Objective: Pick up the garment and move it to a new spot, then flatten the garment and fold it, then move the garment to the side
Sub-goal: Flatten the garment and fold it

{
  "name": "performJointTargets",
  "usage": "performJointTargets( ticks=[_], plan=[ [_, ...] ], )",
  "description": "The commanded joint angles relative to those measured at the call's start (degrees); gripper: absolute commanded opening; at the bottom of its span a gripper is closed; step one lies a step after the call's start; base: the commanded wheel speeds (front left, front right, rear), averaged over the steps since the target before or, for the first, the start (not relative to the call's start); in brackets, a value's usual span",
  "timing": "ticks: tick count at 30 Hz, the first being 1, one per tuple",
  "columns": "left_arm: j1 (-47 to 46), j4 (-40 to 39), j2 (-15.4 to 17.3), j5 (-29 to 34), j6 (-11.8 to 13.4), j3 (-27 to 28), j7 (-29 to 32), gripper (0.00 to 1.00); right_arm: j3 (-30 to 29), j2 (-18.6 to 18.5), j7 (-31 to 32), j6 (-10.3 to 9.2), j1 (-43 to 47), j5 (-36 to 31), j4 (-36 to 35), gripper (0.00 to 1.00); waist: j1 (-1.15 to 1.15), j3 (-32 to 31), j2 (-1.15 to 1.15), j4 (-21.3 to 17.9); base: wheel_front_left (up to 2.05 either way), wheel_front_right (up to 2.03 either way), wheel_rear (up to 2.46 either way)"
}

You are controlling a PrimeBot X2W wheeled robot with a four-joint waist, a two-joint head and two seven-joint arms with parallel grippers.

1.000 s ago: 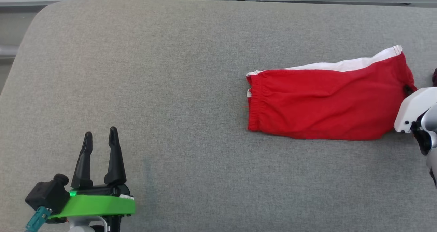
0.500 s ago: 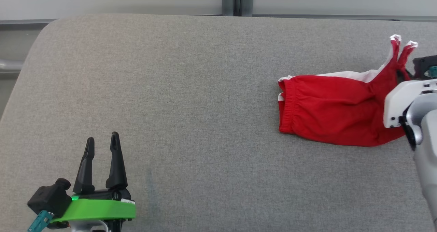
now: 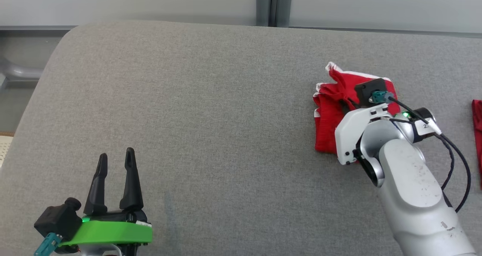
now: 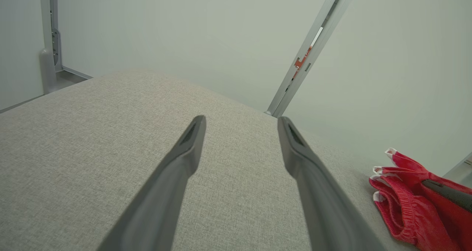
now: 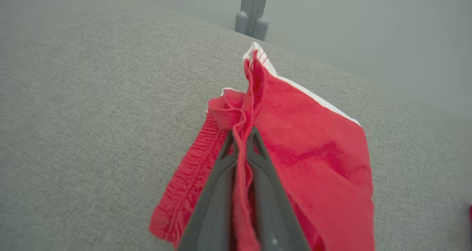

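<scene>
On open grey surface (image 3: 188, 98), right gripper (image 5: 241, 134) pinches garment (image 5: 313, 151) by bunched edge.

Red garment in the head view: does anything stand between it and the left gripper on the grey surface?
Nothing visible does: plain grey surface lies between the red garment, pinched by the right gripper, and the open left gripper. Another red cloth sits at the far right edge.
</scene>
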Motion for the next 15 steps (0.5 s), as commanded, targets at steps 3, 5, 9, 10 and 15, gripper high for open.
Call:
performJointTargets(
  ticks=[3, 5, 9, 10, 15],
  plan=[
    [1.1, 0.1, 0.1, -0.6, -0.1, -0.3, 0.0, 1.0, 1.0, 0.9, 0.8, -0.11, 1.0, -1.2, 1.1, 0.0, 0.0, -0.3, 0.0, 0.6, 0.0, 0.0, 0.0],
    [1.3, 0.0, 0.1, -0.7, -0.1, -0.2, 0.0, 1.0, 1.6, 1.3, 0.8, -0.11, 1.1, -1.3, 2.0, 0.0, 0.0, -0.4, 0.0, 0.7, 0.0, 0.0, 0.0],
    [1.3, 0.1, 0.1, -0.8, -0.1, 0.0, 0.0, 1.0, 2.9, 1.7, -0.5, -0.11, 0.5, 0.6, 3.8, 1.0, 0.0, -0.7, 0.0, 0.7, 0.0, 0.0, 0.0],
    [1.4, 0.1, 0.1, -0.8, -0.1, 0.0, 0.0, 1.0, 3.3, 1.7, -1.1, -0.11, 0.2, 1.8, 4.0, 1.0, 0.0, -0.7, 0.0, 0.6, 0.0, 0.0, 0.0],
    [1.9, 0.2, 0.1, -0.8, -0.1, 0.4, 0.0, 1.0, 5.7, 1.7, -4.8, -0.12, -0.8, 11.9, 2.2, 1.0, 0.0, -1.1, 0.0, -0.3, 0.0, 0.0, 0.0]
  ],
)
